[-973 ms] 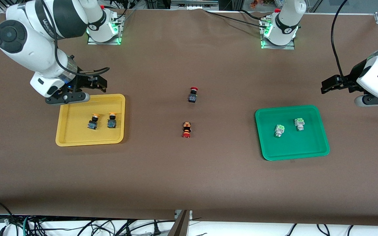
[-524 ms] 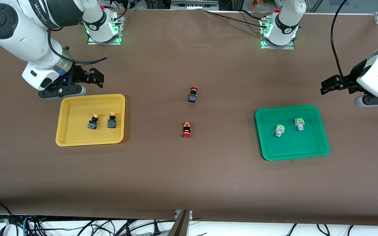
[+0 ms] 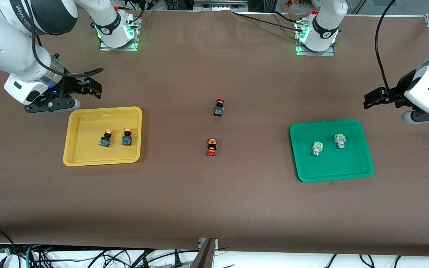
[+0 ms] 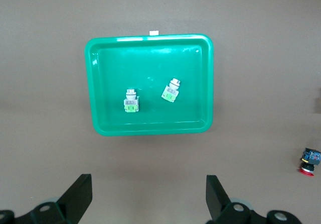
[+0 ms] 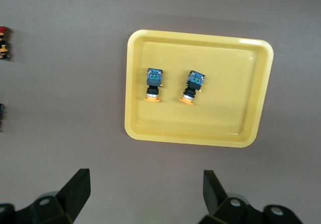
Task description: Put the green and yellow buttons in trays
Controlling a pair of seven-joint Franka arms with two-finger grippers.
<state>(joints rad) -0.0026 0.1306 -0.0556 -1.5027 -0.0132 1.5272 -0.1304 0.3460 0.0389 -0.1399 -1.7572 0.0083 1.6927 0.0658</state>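
Note:
Two yellow-capped buttons (image 3: pixel 106 137) (image 3: pixel 127 136) lie side by side in the yellow tray (image 3: pixel 88 160). In the right wrist view they (image 5: pixel 153 84) (image 5: pixel 193 87) show inside the same tray (image 5: pixel 190 139). Two green-capped buttons (image 3: pixel 316 147) (image 3: pixel 340 140) lie in the green tray (image 3: pixel 333 178), also in the left wrist view (image 4: pixel 131 102) (image 4: pixel 171 91) (image 4: pixel 150 39). My right gripper (image 3: pixel 94 88) (image 5: pixel 145 194) is open and empty over bare table just off the yellow tray. My left gripper (image 3: pixel 371 99) (image 4: pixel 149 199) is open and empty over bare table just off the green tray.
Two red-capped black switches lie mid-table between the trays, one (image 3: pixel 219 107) farther from the front camera than the other (image 3: pixel 211 147). One shows at the edge of each wrist view (image 4: pixel 309 160) (image 5: pixel 4 42). Brown cloth covers the table.
My right arm has drawn back from over the yellow tray's rim toward its own end of the table. The left arm has hardly moved. The buttons have not moved.

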